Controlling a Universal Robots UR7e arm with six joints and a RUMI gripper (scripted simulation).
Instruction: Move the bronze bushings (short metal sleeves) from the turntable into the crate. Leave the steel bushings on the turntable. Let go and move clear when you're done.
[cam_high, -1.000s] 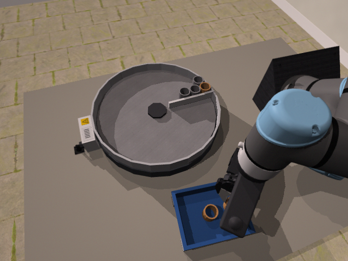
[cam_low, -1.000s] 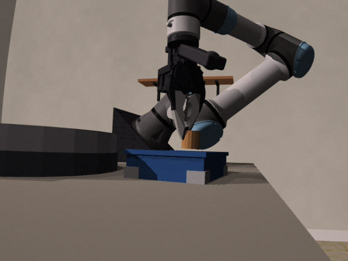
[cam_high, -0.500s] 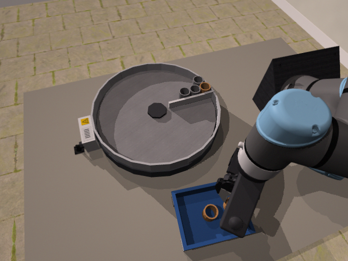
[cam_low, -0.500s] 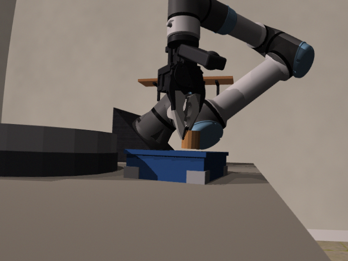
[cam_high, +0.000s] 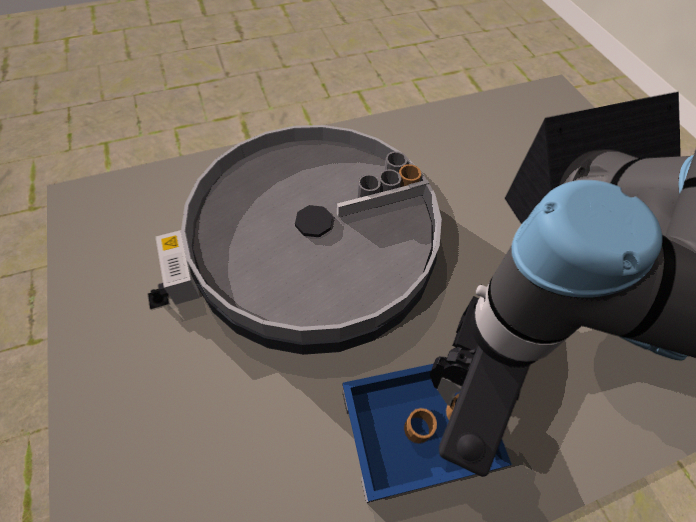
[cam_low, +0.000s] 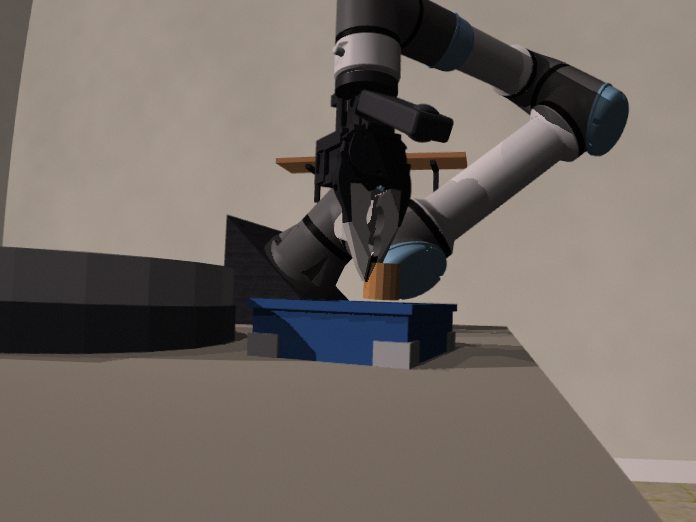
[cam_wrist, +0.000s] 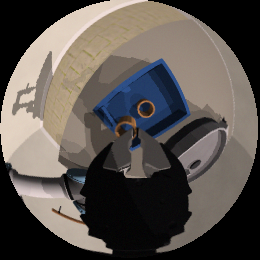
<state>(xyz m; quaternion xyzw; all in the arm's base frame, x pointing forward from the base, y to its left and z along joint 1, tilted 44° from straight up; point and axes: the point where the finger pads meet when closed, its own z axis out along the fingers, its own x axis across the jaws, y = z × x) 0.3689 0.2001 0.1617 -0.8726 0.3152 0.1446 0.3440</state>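
Top view shows you one bronze bushing (cam_high: 410, 173) left on the turntable (cam_high: 314, 336) (cam_low: 112, 280), among steel bushings (cam_high: 369, 184). Another (cam_high: 421, 425) (cam_wrist: 146, 109) lies in the crate (cam_high: 359, 443) (cam_low: 337, 331) (cam_wrist: 165, 85). Your pincer (cam_low: 368, 275) (cam_wrist: 135, 128) is clenched on a third's wall (cam_low: 383, 282) (cam_wrist: 125, 128), above the crate; you've that release, then the last transfer, to do.

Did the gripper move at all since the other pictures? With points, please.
No, I can't see any move. The gripper (cam_low: 368, 269) (cam_wrist: 135, 128) still has its tips just above the blue crate (cam_low: 337, 331) (cam_wrist: 175, 90), with a bronze bushing (cam_low: 383, 282) (cam_wrist: 125, 128).
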